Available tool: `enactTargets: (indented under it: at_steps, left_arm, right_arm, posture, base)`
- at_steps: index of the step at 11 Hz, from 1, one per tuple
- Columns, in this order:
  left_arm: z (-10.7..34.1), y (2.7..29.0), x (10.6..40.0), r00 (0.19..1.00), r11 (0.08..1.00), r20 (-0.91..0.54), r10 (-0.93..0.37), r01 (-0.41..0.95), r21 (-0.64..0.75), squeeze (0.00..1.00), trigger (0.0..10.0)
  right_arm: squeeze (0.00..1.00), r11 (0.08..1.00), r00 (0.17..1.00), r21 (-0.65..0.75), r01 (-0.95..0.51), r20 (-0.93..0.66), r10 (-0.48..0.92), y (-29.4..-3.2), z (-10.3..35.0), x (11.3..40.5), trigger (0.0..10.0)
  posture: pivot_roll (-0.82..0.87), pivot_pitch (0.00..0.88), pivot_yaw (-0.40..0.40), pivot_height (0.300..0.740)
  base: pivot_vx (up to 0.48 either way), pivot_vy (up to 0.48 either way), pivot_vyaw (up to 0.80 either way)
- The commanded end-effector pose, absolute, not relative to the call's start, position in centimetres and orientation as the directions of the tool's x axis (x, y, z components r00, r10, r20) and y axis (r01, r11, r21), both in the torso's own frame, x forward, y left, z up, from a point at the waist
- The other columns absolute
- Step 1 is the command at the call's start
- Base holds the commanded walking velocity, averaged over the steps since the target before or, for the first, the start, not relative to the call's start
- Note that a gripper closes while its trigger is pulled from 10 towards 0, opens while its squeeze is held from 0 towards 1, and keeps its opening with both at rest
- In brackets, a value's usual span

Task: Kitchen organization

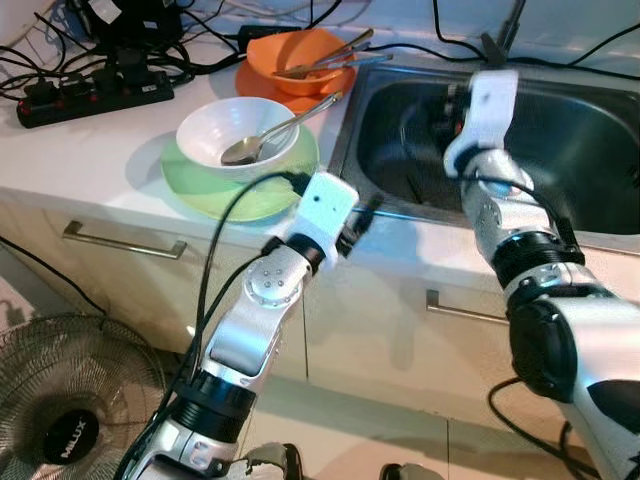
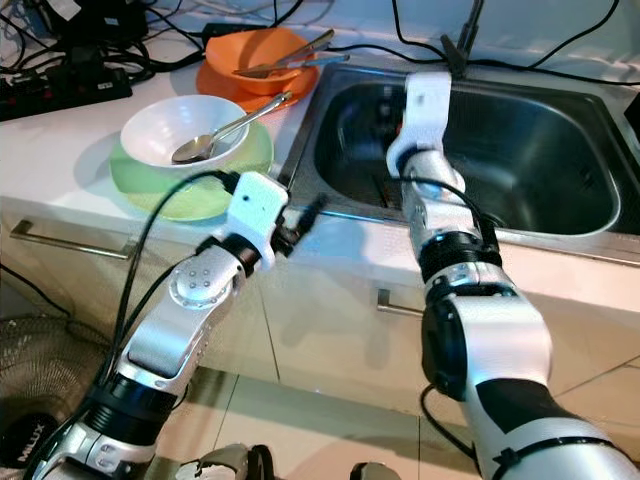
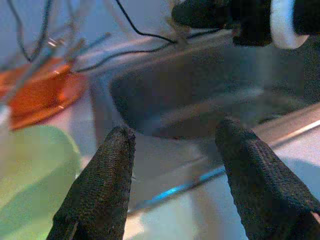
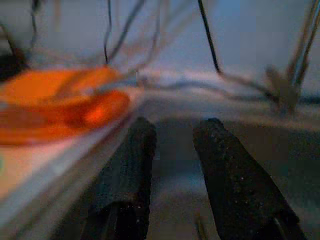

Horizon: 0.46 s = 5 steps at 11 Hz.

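Both jaws gape empty: right gripper (image 4: pixel 172 150) over the sink (image 1: pixel 560 190), left gripper (image 3: pixel 175 165) beside it; dishes (image 1: pixel 240 140) still unsorted on counter.

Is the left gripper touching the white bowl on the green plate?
Apart. In the left eye view the left gripper sits at the sink's front edge, with the plate's rim between it and the white bowl on the green plate.

White counter (image 1: pixel 90 150) over cream drawers (image 1: pixel 130 270), tiled floor (image 1: pixel 380 440), fan (image 1: pixel 70 410).
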<state>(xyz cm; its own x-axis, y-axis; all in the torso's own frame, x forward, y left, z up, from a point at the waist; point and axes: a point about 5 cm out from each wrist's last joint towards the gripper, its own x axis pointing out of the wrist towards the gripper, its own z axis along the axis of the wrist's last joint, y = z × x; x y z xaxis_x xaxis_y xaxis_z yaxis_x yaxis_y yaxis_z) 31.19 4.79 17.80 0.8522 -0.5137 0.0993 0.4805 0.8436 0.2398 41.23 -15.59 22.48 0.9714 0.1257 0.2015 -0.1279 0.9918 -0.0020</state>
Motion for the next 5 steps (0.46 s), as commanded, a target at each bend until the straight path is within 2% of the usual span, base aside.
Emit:
enactTargets:
  at_steps: [1,2,5]
  left_arm:
    - [17.8,5.2,31.6,0.868,0.863,0.119,-0.483,0.448,0.235,0.0,10.0]
    - [17.8,5.6,31.8,0.874,0.88,0.186,-0.449,0.397,0.261,0.0,10.0]
    - [17.0,5.8,31.4,0.868,0.883,0.206,-0.451,0.402,0.242,0.0,10.0]
  right_arm:
    - [0.0,0.99,0.96,0.003,-0.138,0.247,0.133,-15.6,22.2,40.8,10.0]
    - [0.0,0.989,0.938,-0.019,-0.145,0.315,0.143,-15.6,21.1,39.4,10.0]
    - [0.0,0.995,0.936,0.01,-0.097,0.342,0.088,-16.7,18.5,36.8,10.0]
  posture:
    - [0.04,0.033,0.006,0.74]
    - [0.03,0.03,0.01,0.74]
    - [0.01,0.011,0.021,0.74]
  base:
    - [0.0,0.0,0.0]
    - [0.0,0.0,0.0]
    - [0.0,0.0,0.0]
